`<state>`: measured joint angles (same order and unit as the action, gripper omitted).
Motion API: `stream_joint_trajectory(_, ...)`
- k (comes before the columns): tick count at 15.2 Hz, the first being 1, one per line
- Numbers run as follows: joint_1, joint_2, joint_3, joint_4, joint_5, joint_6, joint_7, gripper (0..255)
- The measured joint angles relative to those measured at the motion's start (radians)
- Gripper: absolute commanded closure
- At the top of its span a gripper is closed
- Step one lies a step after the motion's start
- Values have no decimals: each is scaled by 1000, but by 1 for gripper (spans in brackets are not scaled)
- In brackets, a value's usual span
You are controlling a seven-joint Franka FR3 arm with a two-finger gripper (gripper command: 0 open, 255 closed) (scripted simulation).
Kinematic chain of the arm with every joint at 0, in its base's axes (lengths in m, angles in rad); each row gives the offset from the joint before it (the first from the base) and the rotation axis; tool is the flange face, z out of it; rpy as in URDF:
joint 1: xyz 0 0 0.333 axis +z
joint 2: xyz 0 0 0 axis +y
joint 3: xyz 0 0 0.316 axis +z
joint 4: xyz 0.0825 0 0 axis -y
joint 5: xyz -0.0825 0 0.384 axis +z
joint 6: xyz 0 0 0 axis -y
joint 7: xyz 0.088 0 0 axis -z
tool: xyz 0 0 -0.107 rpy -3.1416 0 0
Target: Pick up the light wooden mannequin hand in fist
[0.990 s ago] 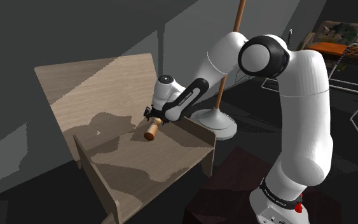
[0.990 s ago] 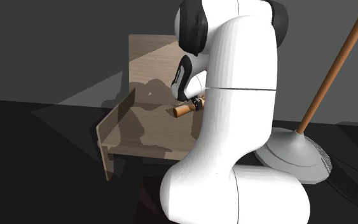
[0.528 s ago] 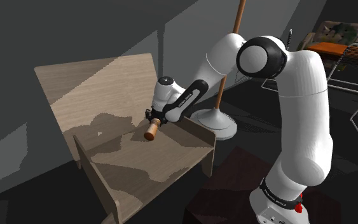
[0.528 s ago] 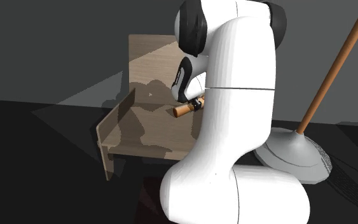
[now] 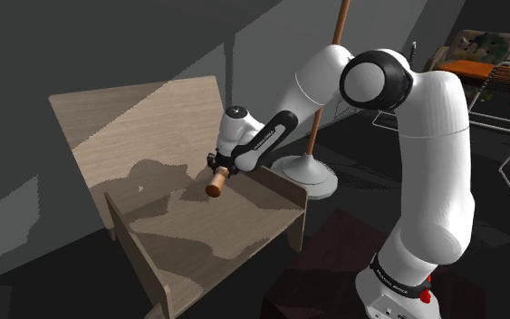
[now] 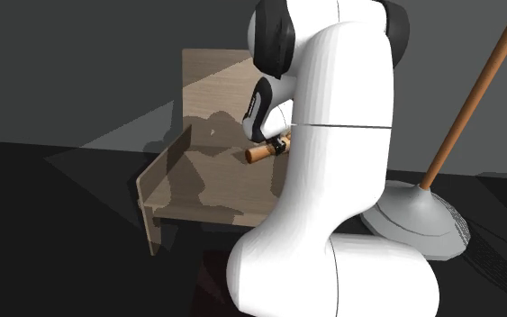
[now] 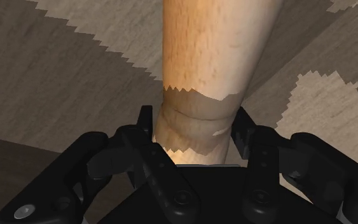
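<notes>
Dim grey walls stand behind a pale wooden bench [image 5: 144,113]. Over its seat, the black gripper [image 5: 218,169] clamps one end of the light wooden mannequin hand [image 5: 215,187] between both fingers. The rest juts past the fingertips, slanting down toward the seat.

Your shoulder view sits beside and a bit behind the arm [image 5: 425,163], looking down over the wooden bench [image 5: 117,118] from mid range. Your second exterior view stands low and close behind the arm, facing that same bench; both views also share the grey-based pole [image 6: 422,212]. Your wrist view looks along the gripper [image 7: 195,124], right up against the wooden mannequin hand [image 7: 212,57].
</notes>
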<state>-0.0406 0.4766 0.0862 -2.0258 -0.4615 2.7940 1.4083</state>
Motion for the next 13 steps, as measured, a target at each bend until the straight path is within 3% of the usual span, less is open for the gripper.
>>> stream_joint_trajectory(13, -40, -124, 61, 0, 81, -124, -78, 255)
